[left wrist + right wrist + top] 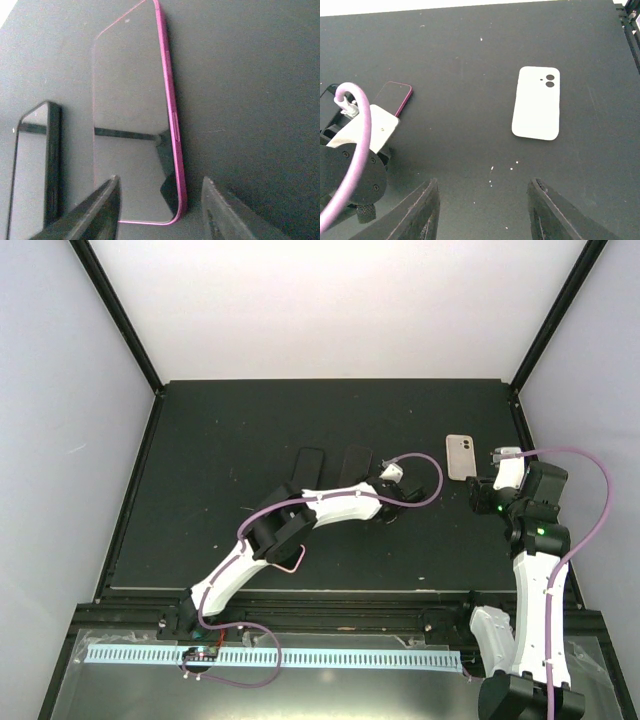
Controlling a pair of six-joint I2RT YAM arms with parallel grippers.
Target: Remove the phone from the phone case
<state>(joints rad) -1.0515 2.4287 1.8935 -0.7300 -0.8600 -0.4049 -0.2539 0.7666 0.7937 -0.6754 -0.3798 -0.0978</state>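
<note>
From above, the white phone case (461,457) lies on the tabletop (220,440), right of the magenta-edged phone (355,464). In the left wrist view, the left tool (160,178) stands narrowly parted and empty over that phone's near corner. In the right wrist view, the right tool (484,181) is parted and empty.

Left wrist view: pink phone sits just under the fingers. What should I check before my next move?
1. Left gripper open, nothing clamped: ok.
2. Pink phone flat on the table, screen up: ok.
3. Black device beside it, not touching: ok.
4. Right gripper open, empty, short of the white case: ok.
5. White case lies back-up, empty or not: cannot tell.
</note>
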